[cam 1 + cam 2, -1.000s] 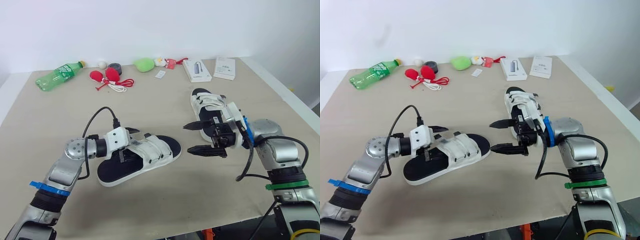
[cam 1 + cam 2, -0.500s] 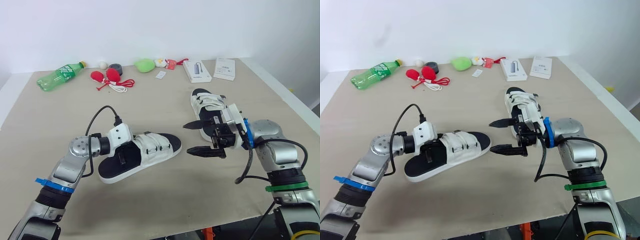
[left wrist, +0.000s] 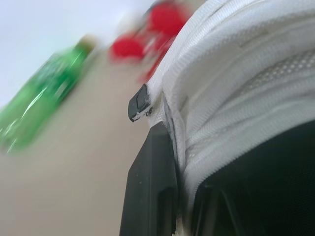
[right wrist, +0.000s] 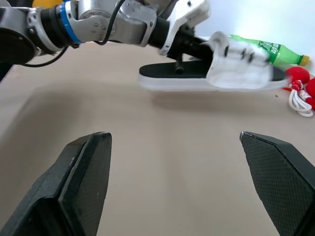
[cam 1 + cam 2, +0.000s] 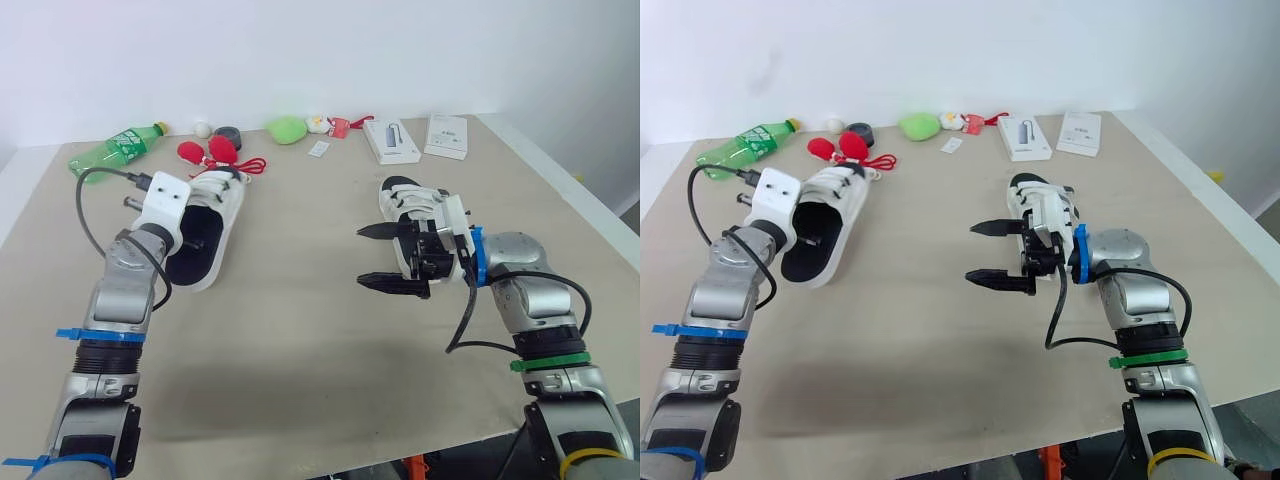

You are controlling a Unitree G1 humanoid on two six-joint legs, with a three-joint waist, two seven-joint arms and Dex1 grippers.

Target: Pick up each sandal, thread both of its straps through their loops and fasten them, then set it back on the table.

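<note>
A white sandal with a black footbed (image 5: 207,222) hangs above the table at the left, heel toward me. My left gripper (image 5: 197,238) is shut on it at the straps. In the left wrist view one black finger (image 3: 150,187) presses against the white strap webbing (image 3: 236,93). The right wrist view shows this sandal (image 4: 216,73) clear of the table with its shadow underneath. The second sandal (image 5: 412,203) lies flat at centre right. My right gripper (image 5: 368,256) hovers just in front of it, open and holding nothing, pointing left.
Along the far edge lie a green bottle (image 5: 115,150), red balls with a white cord (image 5: 218,155), a grey roll (image 5: 229,134), a green plush (image 5: 288,129) and two white boxes (image 5: 393,140). Bare table stretches between the arms.
My left gripper shut on the near sandal, lifted it and swung it left and away from me. My right gripper drifted slightly left and stayed open.
</note>
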